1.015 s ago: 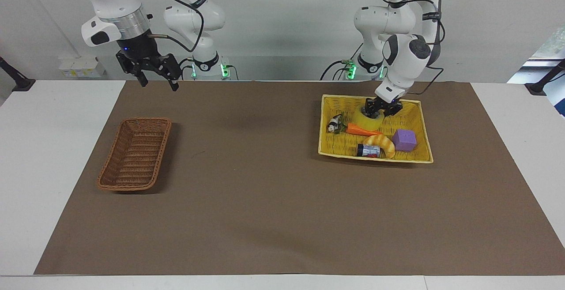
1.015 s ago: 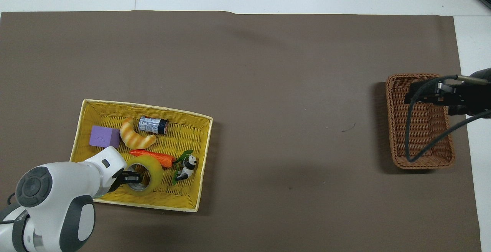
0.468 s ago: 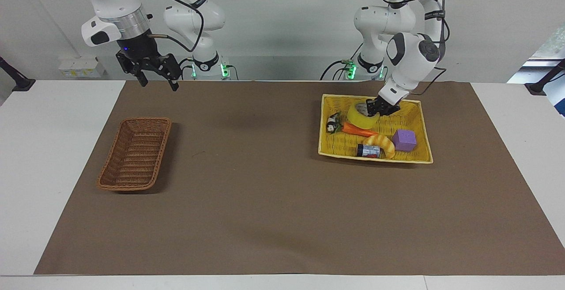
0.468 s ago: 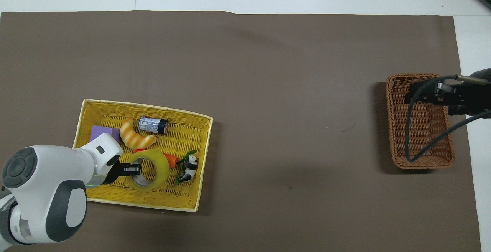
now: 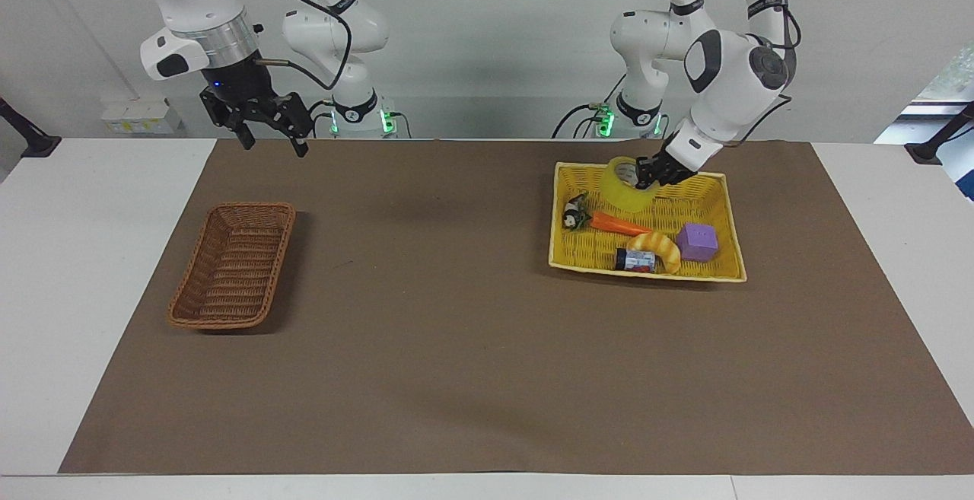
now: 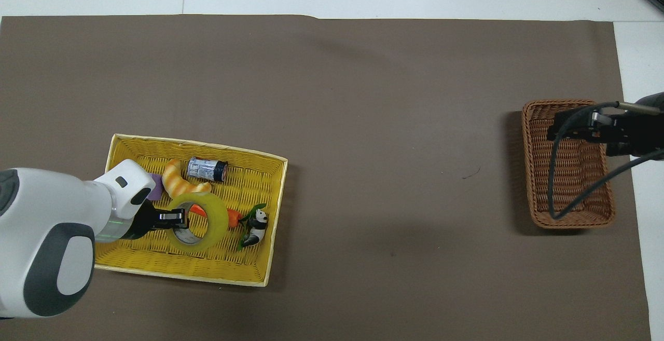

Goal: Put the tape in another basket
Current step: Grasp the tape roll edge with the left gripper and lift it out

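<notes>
The tape (image 5: pixel 625 184) (image 6: pixel 207 224), a translucent yellow roll, hangs tilted just above the yellow basket (image 5: pixel 647 272) (image 6: pixel 197 273). My left gripper (image 5: pixel 647 175) (image 6: pixel 179 220) is shut on the roll's wall, with one finger inside the core. The narrow brown wicker basket (image 5: pixel 232 268) (image 6: pixel 576 175) lies at the right arm's end of the table with nothing in it. My right gripper (image 5: pixel 274 142) (image 6: pixel 557 131) waits open, high in the air over that end of the brown mat.
In the yellow basket lie a purple cube (image 5: pixel 698 241), a croissant (image 5: pixel 656 245), an orange carrot (image 5: pixel 620 224), a panda figure (image 5: pixel 572 214) and a small can (image 5: pixel 635 259). A brown mat (image 5: pixel 456 332) covers the table between the two baskets.
My left gripper closed on the tape and lifted it off the yellow basket's floor, tilting it as it rose. The right arm has not moved.
</notes>
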